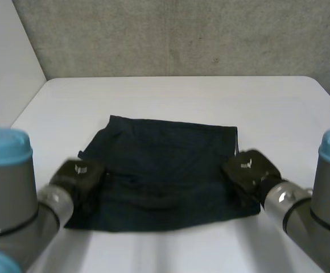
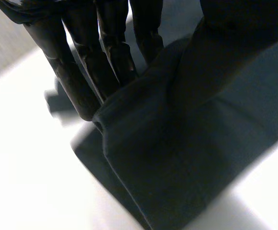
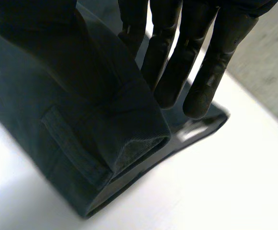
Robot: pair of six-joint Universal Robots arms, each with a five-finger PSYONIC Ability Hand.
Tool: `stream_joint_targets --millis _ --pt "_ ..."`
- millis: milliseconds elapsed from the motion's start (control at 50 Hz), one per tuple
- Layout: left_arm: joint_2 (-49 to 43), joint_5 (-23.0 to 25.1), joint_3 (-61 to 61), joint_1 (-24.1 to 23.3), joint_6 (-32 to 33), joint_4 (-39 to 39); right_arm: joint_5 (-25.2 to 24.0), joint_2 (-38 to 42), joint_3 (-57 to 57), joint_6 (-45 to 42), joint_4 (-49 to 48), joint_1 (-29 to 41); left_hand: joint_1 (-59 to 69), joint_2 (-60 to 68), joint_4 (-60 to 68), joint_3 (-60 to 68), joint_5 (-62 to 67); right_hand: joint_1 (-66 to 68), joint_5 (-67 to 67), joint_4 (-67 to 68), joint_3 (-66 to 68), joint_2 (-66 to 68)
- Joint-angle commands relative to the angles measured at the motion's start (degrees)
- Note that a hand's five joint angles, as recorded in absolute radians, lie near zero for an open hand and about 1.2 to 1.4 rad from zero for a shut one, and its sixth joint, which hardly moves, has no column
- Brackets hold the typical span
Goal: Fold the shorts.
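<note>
Dark navy shorts [image 1: 165, 176] are in the middle of the white table [image 1: 182, 96], their near part lifted between my hands. My left hand [image 1: 77, 173] is at their left edge and my right hand [image 1: 247, 168] at their right edge. In the left wrist view, the left hand [image 2: 81, 62] has straight fingers behind a raised fold of the shorts [image 2: 177, 158], with the thumb pressing that fold from the other side. In the right wrist view, the right hand [image 3: 177, 57] pinches a lifted, doubled edge of the shorts [image 3: 81, 124] between its thumb and straight fingers.
The white table spreads out around the shorts, with bare surface beyond them up to a grey wall [image 1: 182, 34] at the back. My two grey arms with light-blue caps [image 1: 5, 148] flank the near corners.
</note>
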Motion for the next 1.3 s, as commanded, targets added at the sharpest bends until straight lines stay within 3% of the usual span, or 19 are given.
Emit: stream_joint_targets --millis 20,140,240,320,380,440,460,480,500,580,680,820,940,1000,1300 --pt "-11.81 -0.12 22.38 -0.3 5.21 1.1 1.95 7.67 -16.02 -0.25 -1.19 0.5 15.0 11.59 11.47 12.51 14.87 23.57 12.96 11.69 12.14 12.56" --pt "-26.95 -0.38 43.16 -0.57 10.4 0.83 5.21 19.27 -31.75 -2.01 -2.5 0.59 15.0 11.59 11.47 12.51 14.87 23.57 12.96 11.69 12.14 12.56" --pt "-39.26 0.23 57.05 0.14 13.39 1.27 5.91 31.82 -44.39 -8.5 -6.44 0.5 15.0 11.59 11.47 12.51 14.87 23.57 12.96 11.69 12.14 12.56" --pt "-50.67 -0.2 68.02 0.31 14.45 5.73 6.35 40.44 -50.82 -12.11 -11.97 0.33 15.0 11.59 11.47 12.51 14.87 23.57 12.96 11.69 12.14 12.56" --pt "-54.21 -0.47 71.56 0.31 15.15 8.73 7.32 44.33 -53.64 -13.0 -15.24 0.32 13.36 9.95 9.82 10.87 13.23 23.46 12.85 11.58 12.04 12.45" --pt "-55.8 0.06 72.28 0.22 15.59 12.34 7.93 47.15 -55.94 -13.0 -17.44 -0.03 -25.2 -28.61 -28.74 -27.69 -25.33 -17.96 -28.57 -29.85 -29.39 -28.98" --pt "-55.8 -0.12 72.1 0.22 15.51 13.13 8.02 47.5 -56.2 -12.91 -17.53 0.06 -37.83 -41.24 -41.37 -40.33 -37.96 -42.07 -52.67 -53.95 -53.49 -53.08" --pt "-55.8 -0.21 71.49 0.14 15.33 14.1 8.02 47.41 -56.2 -12.91 -17.45 0.06 -51.78 -55.19 -55.32 -54.28 -51.91 -46.43 -57.04 -58.31 -57.86 -57.44" --pt "-55.8 -0.03 70.87 -0.13 15.07 14.37 8.02 47.07 -56.03 -12.74 -17.36 0.06 -54.25 -57.66 -57.79 -56.75 -54.38 -46.43 -57.04 -58.31 -57.86 -57.44" --pt "-52.38 0.32 66.22 -0.83 13.58 14.28 8.11 40.84 -51.82 -8.97 -17.27 0.15 -54.95 -58.36 -58.49 -57.44 -55.08 -46.43 -57.04 -58.31 -57.86 -57.44" --pt "-41.75 1.37 55.77 -1.45 9.19 14.28 7.41 27.83 -41.89 0.26 -17.18 -0.47 -54.95 -58.36 -58.49 -57.44 -55.08 -46.43 -57.04 -58.31 -57.86 -57.44" --pt "-26.55 6.29 37.23 -0.39 -1.18 14.28 4.69 15.87 -29.23 10.28 -7.53 -2.92 -54.78 -58.19 -58.32 -57.28 -54.91 -46.43 -57.04 -58.31 -57.86 -57.44" --pt "-17.4 9.46 24.13 2.5 -8.66 14.28 0.56 14.89 -20.89 15.65 -0.14 -4.86 -54.45 -57.86 -57.98 -56.94 -54.58 -37.12 -47.73 -49.01 -48.55 -48.14" --pt "-14.32 9.99 18.5 3.03 -11.03 14.28 0.02 15.16 -18.24 15.83 -0.83 -5.04 -53.94 -57.35 -57.48 -56.43 -54.07 -29.55 -40.16 -41.43 -40.98 -40.56" --pt "-10.89 9.9 8.55 4.7 -11.65 14.46 -0.15 24.03 -16.56 14.95 -10.15 -5.65 -54.11 -57.52 -57.65 -56.6 -54.24 -13.23 -23.83 -25.11 -24.65 -24.24"
